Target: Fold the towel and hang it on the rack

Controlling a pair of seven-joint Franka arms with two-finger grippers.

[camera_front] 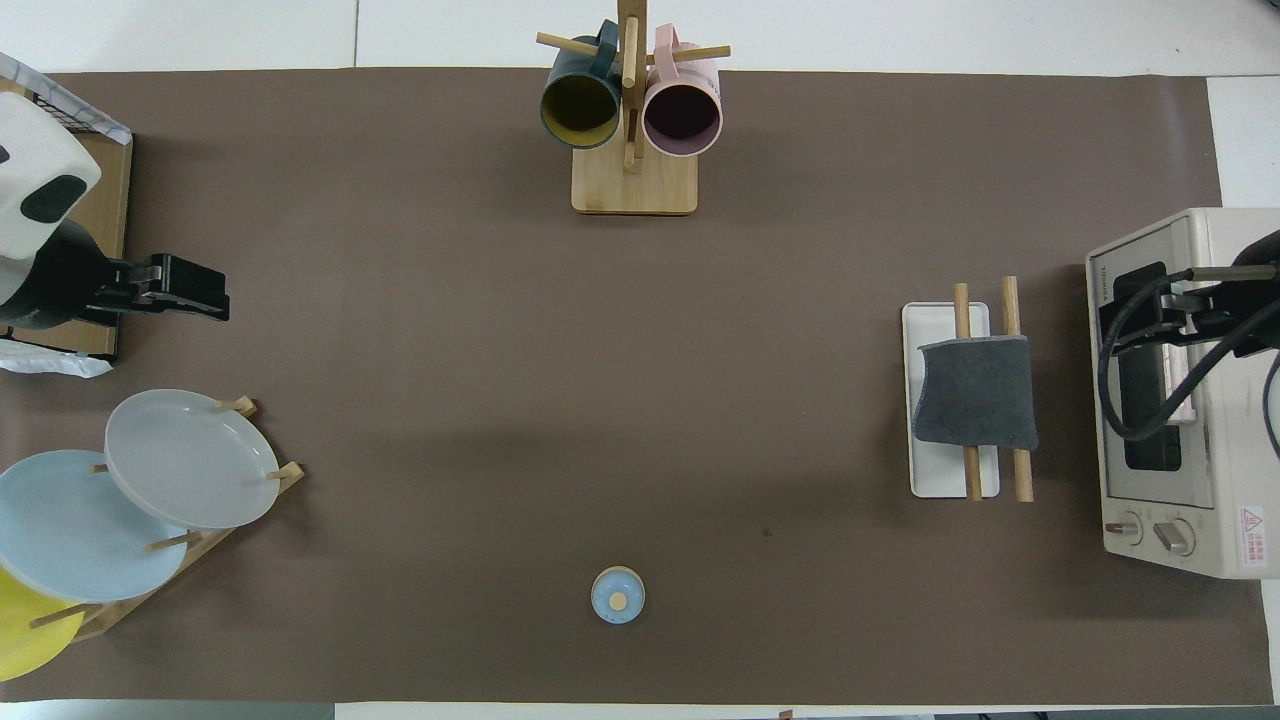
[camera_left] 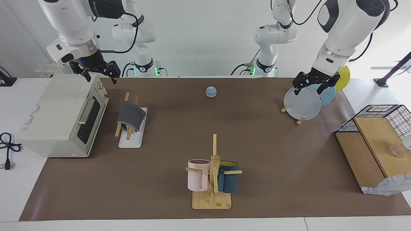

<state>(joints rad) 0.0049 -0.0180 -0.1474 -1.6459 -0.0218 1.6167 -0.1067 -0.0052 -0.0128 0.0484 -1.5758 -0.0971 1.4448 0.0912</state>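
Right gripper [camera_left: 100, 75] up in the air over the toaster oven [camera_left: 57, 117] at the right arm's end of the table, fingers spread, nothing held. Towel [camera_left: 130, 115], dark grey face out, folded and draped over both wooden rods of the rack [camera_left: 132, 140], just beside the oven's door. Mug stand [camera_left: 212, 179] at mid-table with pink and dark mugs. Left gripper [camera_left: 313, 84] above the table beside the plate stand, fingers spread, empty.

We are looking at a robotics lab: Franka arms [camera_left: 343, 29] standing over staged kitchenware near the right gripper [camera_left: 99, 75].
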